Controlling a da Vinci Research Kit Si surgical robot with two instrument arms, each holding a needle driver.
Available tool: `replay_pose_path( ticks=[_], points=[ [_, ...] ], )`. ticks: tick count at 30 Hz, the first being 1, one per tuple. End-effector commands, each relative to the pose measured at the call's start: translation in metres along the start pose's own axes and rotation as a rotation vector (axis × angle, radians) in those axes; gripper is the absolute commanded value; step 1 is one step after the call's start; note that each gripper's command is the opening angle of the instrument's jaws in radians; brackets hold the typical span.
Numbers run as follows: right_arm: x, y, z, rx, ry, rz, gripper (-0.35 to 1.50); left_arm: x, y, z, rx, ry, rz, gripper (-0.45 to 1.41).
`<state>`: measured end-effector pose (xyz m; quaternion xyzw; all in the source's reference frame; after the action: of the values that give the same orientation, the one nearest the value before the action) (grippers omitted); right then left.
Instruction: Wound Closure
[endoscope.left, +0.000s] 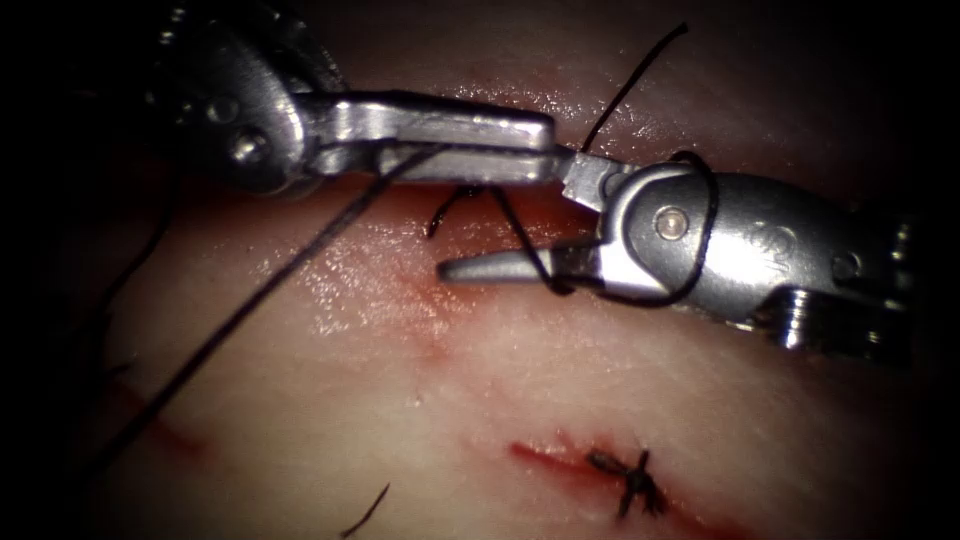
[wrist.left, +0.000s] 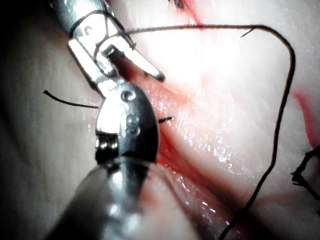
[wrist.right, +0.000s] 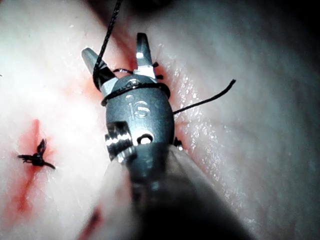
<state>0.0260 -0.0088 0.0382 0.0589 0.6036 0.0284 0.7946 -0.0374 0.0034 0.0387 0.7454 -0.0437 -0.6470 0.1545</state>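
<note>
My left tool (endoscope.left: 548, 150) reaches in from the upper left, its jaws shut on the black thread (endoscope.left: 300, 250), which runs down to the lower left. My right tool (endoscope.left: 510, 220) comes in from the right with its jaws open and nothing between them; its upper jaw touches the left tool's tip. A loop of thread (endoscope.left: 708, 220) wraps around the right tool's wrist, also seen as the thread loop (wrist.right: 135, 89) behind the open right tool (wrist.right: 115, 47). A free thread end (endoscope.left: 640, 70) rises behind it. Both tools hover over the tissue's cut (endoscope.left: 430, 300), above a stitch (endoscope.left: 455, 205).
A tied stitch with short cut ends (endoscope.left: 632, 482) sits on a separate, lower cut, to the right, with red fluid (endoscope.left: 545, 458) beside it. A loose thread piece (endoscope.left: 368, 508) lies near the bottom edge. More thread (wrist.left: 282, 115) arcs over the tissue.
</note>
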Motion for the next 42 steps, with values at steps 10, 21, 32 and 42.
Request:
replay_pose_path(
  ticks=[10,21,32,42],
  points=[
    [0.0003,-0.0014,0.0009,0.126,0.057,-0.029,0.59,-0.0069,-0.0021,0.0005,0.002,0.022,-0.082,-0.45],
    [0.0006,-0.0022,0.0004,0.239,0.134,-0.052,-0.15,-0.0115,-0.0029,0.0007,0.004,0.03,-0.104,-0.45],
    [0.0008,-0.0009,-0.0006,0.141,0.285,0.071,0.09,-0.014,-0.001,-0.0013,0.022,0.068,-0.084,-0.45],
    [0.0004,0.0003,-0.0004,0.003,0.366,0.197,0.81,-0.012,0.0031,-0.0018,0.046,0.058,-0.072,-0.45]
  ],
)
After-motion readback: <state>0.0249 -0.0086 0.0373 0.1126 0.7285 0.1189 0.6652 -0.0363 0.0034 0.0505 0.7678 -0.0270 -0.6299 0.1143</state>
